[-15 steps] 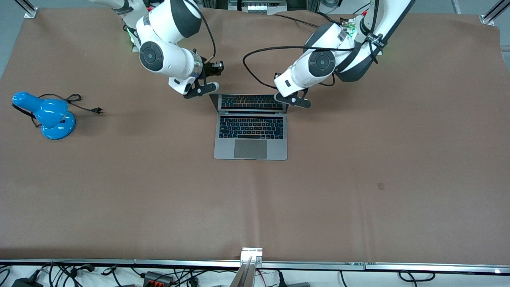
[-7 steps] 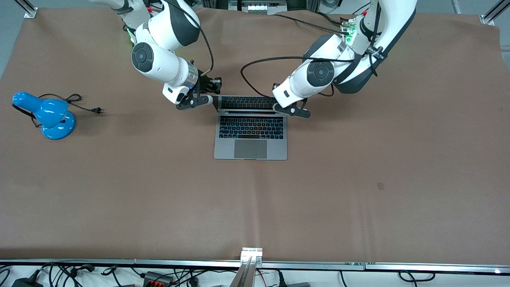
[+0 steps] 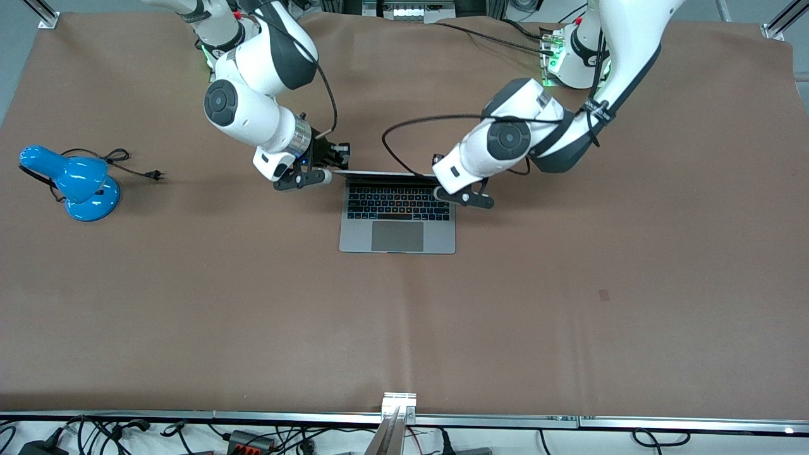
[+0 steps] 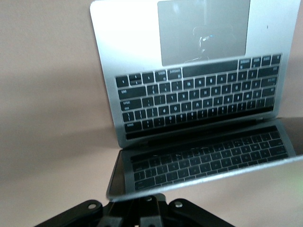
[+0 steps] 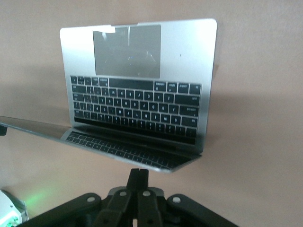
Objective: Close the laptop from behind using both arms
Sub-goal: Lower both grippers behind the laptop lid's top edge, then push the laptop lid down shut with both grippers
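Brown table, laptop half shut. Left gripper and right gripper pinched closed, empty, at lid's top corners to push it down evenly.

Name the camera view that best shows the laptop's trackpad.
The front view: the trackpad lies whole, unobstructed and glare-free below the keyboard. The right wrist view shows it whole but streaked with glare. The left wrist view shows it washed out, its edge cut by the frame.

Matt silver metal laptop with a glossy screen on a smooth brown table covering.
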`<state>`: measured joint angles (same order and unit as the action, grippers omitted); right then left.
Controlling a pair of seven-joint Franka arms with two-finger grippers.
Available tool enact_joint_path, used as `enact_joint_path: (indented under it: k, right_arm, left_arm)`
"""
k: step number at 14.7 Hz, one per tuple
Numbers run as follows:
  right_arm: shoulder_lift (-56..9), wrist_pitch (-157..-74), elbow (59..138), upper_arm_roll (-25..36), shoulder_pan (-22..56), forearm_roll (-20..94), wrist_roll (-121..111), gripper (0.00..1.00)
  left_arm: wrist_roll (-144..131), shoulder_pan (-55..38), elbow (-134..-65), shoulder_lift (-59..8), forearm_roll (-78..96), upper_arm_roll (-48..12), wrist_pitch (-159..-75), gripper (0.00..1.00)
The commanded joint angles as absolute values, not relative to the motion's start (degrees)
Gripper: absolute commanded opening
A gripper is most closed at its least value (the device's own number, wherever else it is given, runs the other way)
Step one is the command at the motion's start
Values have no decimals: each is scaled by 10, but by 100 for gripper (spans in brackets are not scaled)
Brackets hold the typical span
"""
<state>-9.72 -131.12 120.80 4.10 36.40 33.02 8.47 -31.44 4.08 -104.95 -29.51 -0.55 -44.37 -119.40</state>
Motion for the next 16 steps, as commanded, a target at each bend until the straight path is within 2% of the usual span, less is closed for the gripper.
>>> enact_joint_path:
  k: [1,5,9,16]
  right_arm:
    - [-129,-1311,1166,38,349,334,87,0]
    - [-189,-1312,1115,40,339,329,86,0]
    - [-246,-1317,1065,52,336,316,82,0]
    - [-380,-1316,966,60,333,294,86,0]
  left_arm:
    - [-327,36,-1005,-336,-49,-440,-1193,0]
    - [-328,30,-961,-401,-98,-440,-1209,0]
    - [-327,24,-955,-434,-143,-425,-1240,0]
    - [-321,-72,-933,-462,-145,-328,-1288,0]
